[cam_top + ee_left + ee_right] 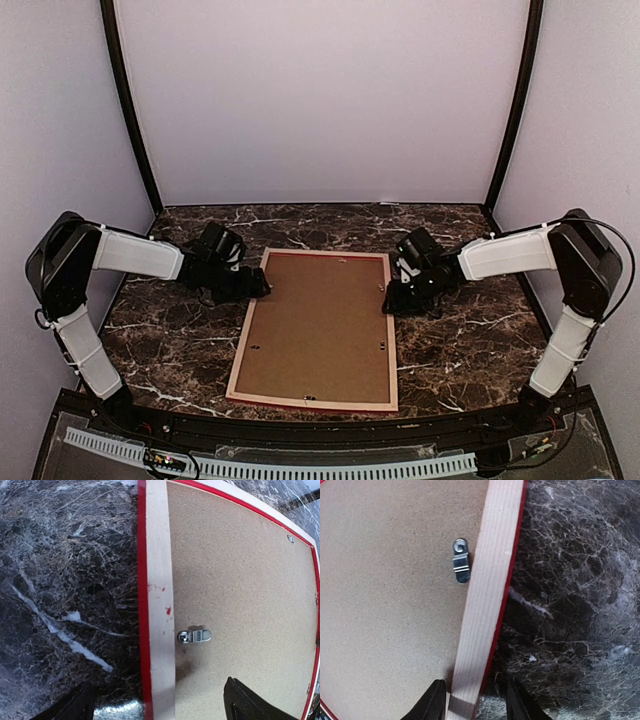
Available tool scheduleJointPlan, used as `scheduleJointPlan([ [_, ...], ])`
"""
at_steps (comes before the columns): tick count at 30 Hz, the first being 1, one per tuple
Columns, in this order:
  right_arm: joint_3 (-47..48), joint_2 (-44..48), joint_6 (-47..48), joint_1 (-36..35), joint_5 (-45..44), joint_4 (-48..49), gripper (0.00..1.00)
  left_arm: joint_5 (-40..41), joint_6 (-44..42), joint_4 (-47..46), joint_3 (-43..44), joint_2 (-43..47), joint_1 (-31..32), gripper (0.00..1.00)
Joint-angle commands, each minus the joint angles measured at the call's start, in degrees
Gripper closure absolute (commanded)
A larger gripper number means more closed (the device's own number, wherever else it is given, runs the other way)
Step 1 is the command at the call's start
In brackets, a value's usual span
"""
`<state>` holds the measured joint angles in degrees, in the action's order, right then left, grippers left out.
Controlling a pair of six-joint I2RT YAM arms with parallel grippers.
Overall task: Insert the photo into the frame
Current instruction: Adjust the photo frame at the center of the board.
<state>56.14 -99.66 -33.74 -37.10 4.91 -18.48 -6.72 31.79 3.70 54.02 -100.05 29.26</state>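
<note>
One frame (159, 570) lies flat, back up, at the middle of the desk (470, 340), its pale rails and thin red edge around a brown backing board (318, 330) that carries small metal clips (195, 636). Left end effector (160, 707) sits at the frame's left rail near the far corner, released, its fingers wide apart with one over the desk and one over the board. Right end effector (476, 702) straddles the right rail, fingers closer together but not clamped, a gap showing on the desk side.
</note>
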Motion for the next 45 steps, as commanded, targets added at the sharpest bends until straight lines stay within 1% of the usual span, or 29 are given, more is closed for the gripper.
scheduleJointPlan([
  [1,-0.8,-1.3,-0.1,-0.5,-1.1,0.8,0.61,1.1,-2.0,3.6,1.3,0.7,-0.7,0.07],
  [6,0.6,-3.1,1.2,-0.1,-2.5,0.0,0.73,1.9,-5.4,5.7,3.4,-0.2,-1.7,0.03],
  [11,1.4,-3.1,1.6,0.1,-2.7,-0.1,0.78,1.2,-7.6,9.2,8.0,-3.3,-2.4,0.03],
  [14,2.0,-3.5,2.0,0.2,-2.4,-0.5,0.78,-0.2,-8.5,9.5,9.6,-4.9,-2.4,0.03],
  [17,2.7,-4.0,2.5,0.4,-2.2,-1.0,0.78,-0.7,-9.7,11.7,12.3,-6.8,-2.4,0.03],
  [24,2.9,-4.4,2.7,1.4,-0.3,0.1,0.78,-0.6,-11.6,13.4,13.0,-8.2,-2.3,0.04],
  [32,1.7,-3.8,2.4,2.0,0.2,0.8,0.78,0.4,-13.0,14.2,14.1,-9.9,-2.2,0.09],
  [38,1.2,-4.0,2.4,2.3,0.7,1.4,0.78,5.3,-14.9,16.2,15.9,-11.1,-0.7,0.1],
  [45,0.6,-4.1,2.4,2.6,1.1,2.0,0.78,8.5,-15.9,17.5,16.6,-11.5,1.1,0.1],
])
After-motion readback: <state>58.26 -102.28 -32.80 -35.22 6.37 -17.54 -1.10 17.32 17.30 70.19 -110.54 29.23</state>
